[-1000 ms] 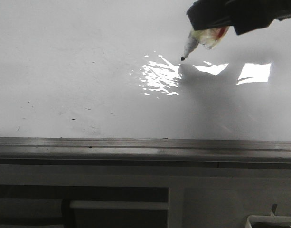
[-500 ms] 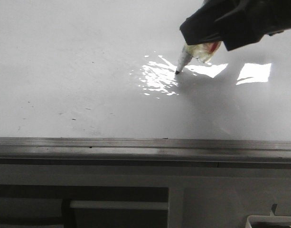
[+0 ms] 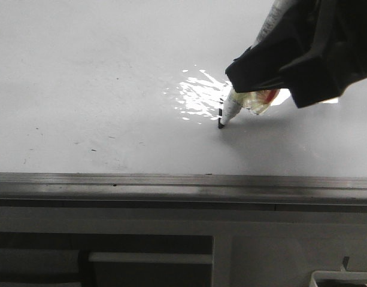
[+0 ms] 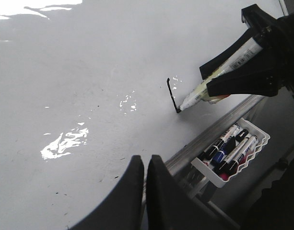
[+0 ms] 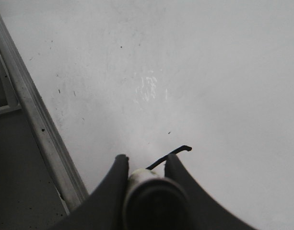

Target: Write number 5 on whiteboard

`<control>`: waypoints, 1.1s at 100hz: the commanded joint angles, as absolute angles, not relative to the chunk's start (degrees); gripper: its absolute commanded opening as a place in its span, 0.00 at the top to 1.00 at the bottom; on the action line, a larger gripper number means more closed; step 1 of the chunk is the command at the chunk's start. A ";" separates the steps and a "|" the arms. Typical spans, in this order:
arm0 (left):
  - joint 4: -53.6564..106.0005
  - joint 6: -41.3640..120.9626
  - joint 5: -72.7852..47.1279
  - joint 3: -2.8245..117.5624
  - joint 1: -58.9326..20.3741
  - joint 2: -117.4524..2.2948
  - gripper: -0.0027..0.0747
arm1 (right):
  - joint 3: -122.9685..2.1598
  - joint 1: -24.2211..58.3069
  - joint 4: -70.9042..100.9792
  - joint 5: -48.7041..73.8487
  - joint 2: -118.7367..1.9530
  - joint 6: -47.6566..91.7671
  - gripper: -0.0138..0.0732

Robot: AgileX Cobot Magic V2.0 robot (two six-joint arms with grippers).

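Black ink: one short stroke (image 4: 172,94) is drawn lengthwise on one whiteboard (image 3: 99,89); one tilted marker (image 4: 211,84) is clamped in the right jaws, tip on it; the left jaws are closed.

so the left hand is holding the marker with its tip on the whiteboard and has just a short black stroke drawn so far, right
Not quite: the right hand holds the marker, as the front view shows. The left hand is shut and holds nothing. The rest stands: the tip is on the whiteboard, with only a short black stroke drawn.
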State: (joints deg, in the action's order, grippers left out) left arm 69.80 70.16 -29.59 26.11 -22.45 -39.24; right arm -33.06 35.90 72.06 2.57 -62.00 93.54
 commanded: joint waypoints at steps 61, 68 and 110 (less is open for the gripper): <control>72.39 69.76 -29.32 27.72 -22.39 -39.10 0.99 | -30.08 35.43 81.68 -13.10 -56.19 98.84 0.90; 72.39 69.76 -29.32 27.72 -22.39 -39.10 0.99 | -29.50 35.43 86.81 -12.96 -55.83 102.27 0.90; 72.39 69.76 -29.32 27.72 -22.39 -39.10 0.99 | -27.73 35.43 92.72 0.71 -60.95 104.30 0.90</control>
State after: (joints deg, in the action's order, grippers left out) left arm 69.89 70.16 -29.64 26.11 -22.45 -39.24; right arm -26.48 36.02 91.09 1.71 -58.96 103.34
